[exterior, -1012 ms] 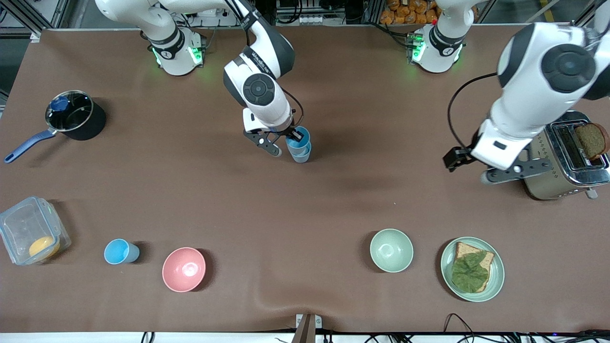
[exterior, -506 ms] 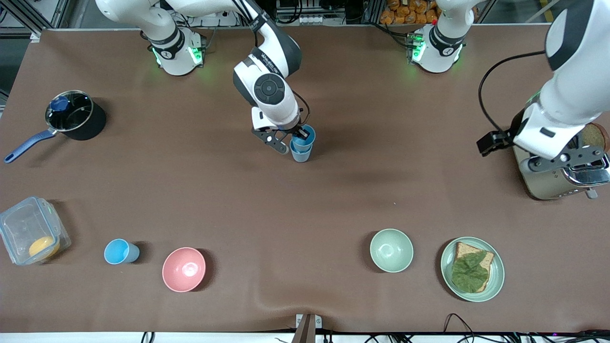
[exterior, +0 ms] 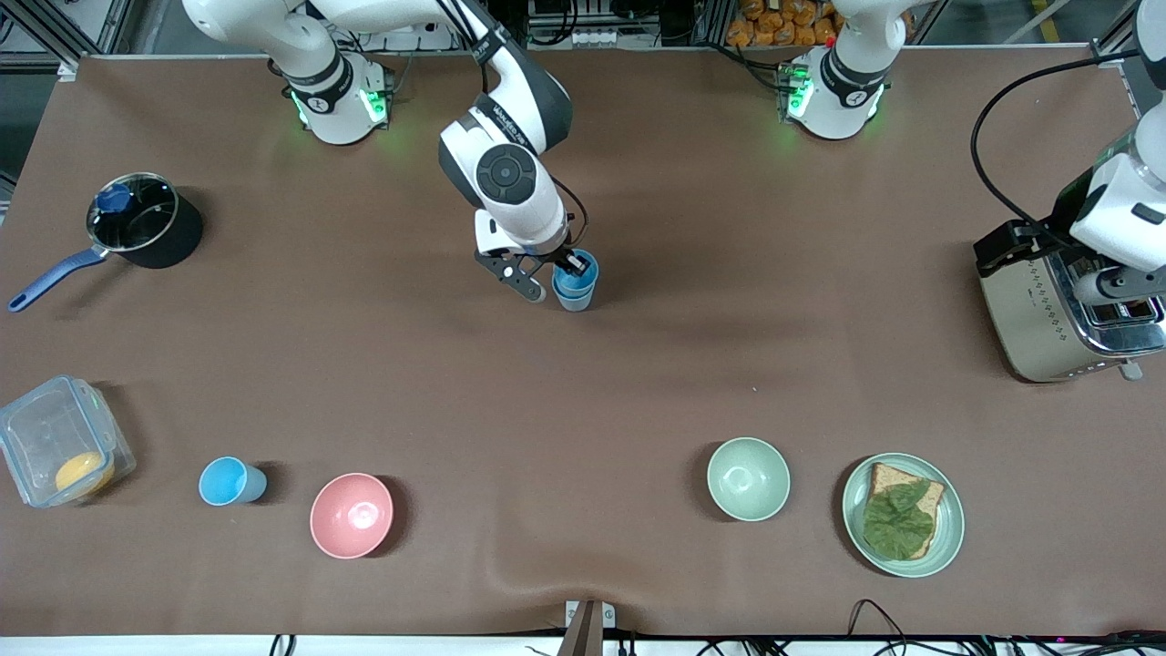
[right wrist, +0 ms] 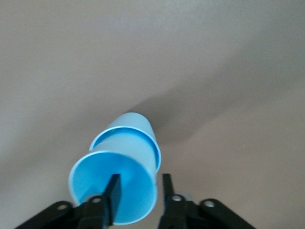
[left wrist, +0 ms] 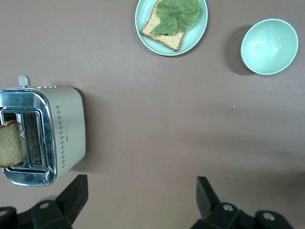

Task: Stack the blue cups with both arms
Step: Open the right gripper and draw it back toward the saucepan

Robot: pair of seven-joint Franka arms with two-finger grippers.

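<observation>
Stacked blue cups (exterior: 575, 284), upper rim between right end effector (exterior: 551, 278) fingers.

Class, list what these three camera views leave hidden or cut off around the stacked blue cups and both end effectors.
- Lower blue cup: front view, mostly covered by the upper blue cup.
- Right end effector: right wrist view, one finger inside the upper cup; contact with its wall unclear.
- Left end effector: front view, cut off at the frame edge above the toaster.

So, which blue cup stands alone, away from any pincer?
The lone blue cup between the plastic container and pink bowl; the two stacked cups sit at the right pincer.
</observation>
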